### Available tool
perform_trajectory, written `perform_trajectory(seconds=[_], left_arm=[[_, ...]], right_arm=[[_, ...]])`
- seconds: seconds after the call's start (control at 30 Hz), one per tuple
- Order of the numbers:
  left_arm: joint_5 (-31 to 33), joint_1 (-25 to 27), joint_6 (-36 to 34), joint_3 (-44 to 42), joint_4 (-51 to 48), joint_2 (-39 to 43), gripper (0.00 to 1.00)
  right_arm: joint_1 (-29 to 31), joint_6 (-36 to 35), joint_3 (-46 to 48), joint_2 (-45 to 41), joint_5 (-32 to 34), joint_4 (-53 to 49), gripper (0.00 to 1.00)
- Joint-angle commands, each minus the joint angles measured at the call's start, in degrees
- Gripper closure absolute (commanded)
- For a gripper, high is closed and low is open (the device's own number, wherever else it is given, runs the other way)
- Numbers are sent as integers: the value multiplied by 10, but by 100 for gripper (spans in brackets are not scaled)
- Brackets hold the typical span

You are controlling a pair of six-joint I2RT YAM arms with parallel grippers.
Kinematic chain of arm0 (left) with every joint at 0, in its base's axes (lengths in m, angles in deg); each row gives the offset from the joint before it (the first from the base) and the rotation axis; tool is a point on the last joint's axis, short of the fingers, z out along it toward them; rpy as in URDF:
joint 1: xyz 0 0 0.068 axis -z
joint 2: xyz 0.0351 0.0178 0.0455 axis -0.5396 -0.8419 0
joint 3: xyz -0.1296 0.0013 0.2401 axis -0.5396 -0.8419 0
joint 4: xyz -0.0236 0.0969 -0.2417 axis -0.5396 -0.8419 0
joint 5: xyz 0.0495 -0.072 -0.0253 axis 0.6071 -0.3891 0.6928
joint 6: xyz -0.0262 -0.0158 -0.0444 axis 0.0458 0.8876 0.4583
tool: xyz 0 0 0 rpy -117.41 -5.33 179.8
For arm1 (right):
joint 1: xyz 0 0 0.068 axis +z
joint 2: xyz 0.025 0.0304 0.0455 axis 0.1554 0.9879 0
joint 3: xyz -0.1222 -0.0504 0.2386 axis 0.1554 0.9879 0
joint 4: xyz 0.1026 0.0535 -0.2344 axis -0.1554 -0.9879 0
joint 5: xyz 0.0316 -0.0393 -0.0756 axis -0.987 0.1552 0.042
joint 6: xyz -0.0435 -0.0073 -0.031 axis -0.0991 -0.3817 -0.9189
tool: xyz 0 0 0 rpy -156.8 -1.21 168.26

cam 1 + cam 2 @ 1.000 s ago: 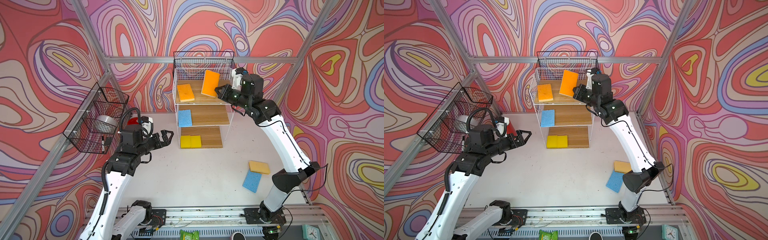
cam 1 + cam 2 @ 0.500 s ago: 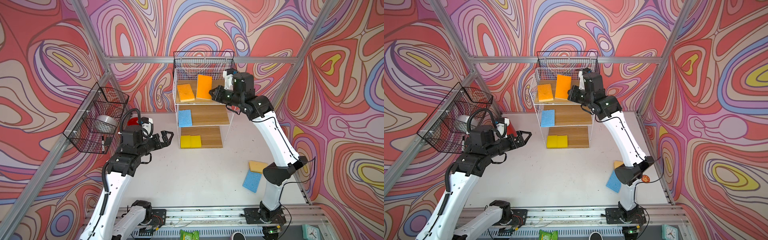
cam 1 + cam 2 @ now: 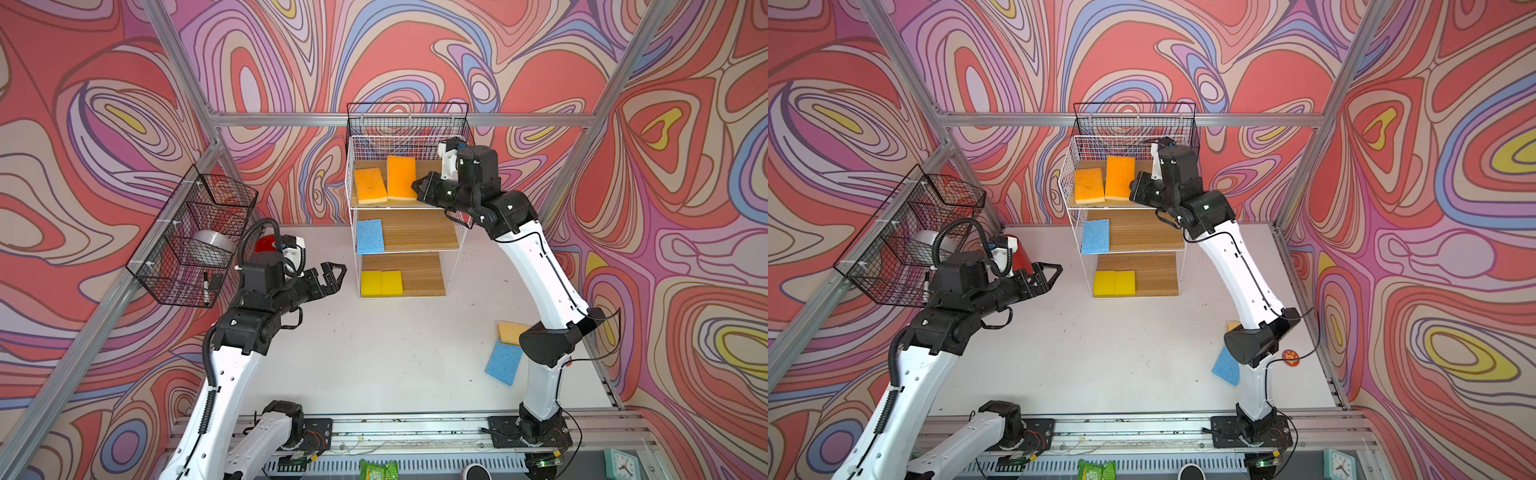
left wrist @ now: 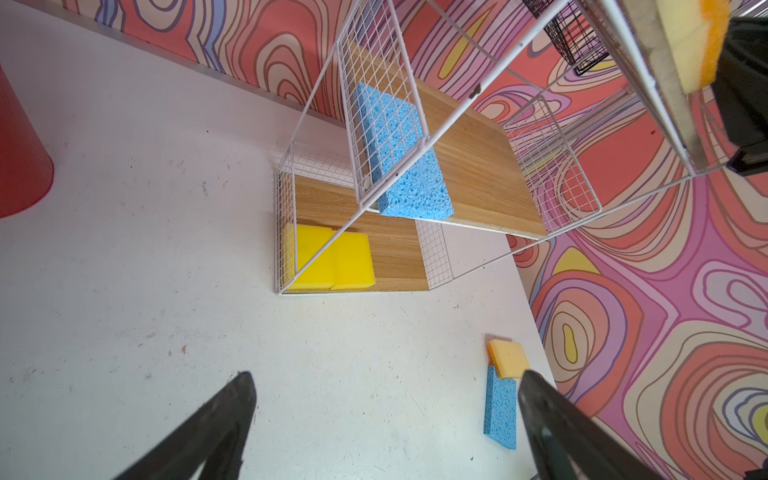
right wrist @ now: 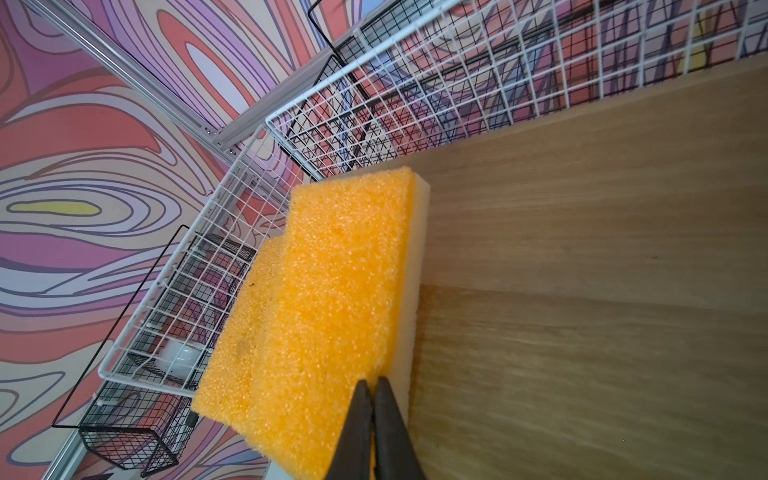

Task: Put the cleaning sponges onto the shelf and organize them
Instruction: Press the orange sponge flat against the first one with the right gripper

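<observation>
While the white desk point(image 3: 374, 353) carries two sponges not yet shelved, the shelf point(image 3: 419, 232) at its far edge is only partly filled. A pair of yellow sponges point(image 3: 381, 283) sits side by side on the bottom board, a shelved blue sponge point(image 3: 369, 236) on the middle board, and two orange ones on top. The step in hand looks like setting down the held orange sponge point(image 3: 401, 176). It lies on the top board against the resting orange sponge point(image 3: 370, 185) and seems to overlap it in the right wrist view. It is a porous orange slab with a pale yellow underlayer. The right end effector point(image 5: 371, 384) pinches that sponge's near end, jaws almost together. The left end effector point(image 3: 332, 276) hangs spread wide and empty above the desk. Next, I judge, the right jaws must part and back out without dragging the sponge. They would then fetch the pale-topped sponge point(image 3: 510, 331) and the loose blue sponge point(image 3: 504, 360), which touch near the right arm.
</observation>
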Motion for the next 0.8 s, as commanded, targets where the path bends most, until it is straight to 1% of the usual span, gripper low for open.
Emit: perform_trajectory(seconds=[0.0, 0.17, 0.47, 0.63, 0.77], left_arm=[[-3, -3, -2, -6, 4, 8, 0], [-2, -3, -3, -5, 5, 6, 0], [-3, -3, -3, -7, 8, 2, 0], [-3, -3, -4, -11, 9, 2, 0], [-3, -4, -6, -12, 7, 4, 0]], right_arm=[[9, 7, 2, 12, -19, 4, 100], [11, 17, 3, 17, -24, 10, 100], [12, 18, 9, 10, 1, 5, 100], [12, 23, 20, 8, -5, 11, 100], [12, 25, 32, 3, -8, 21, 89]])
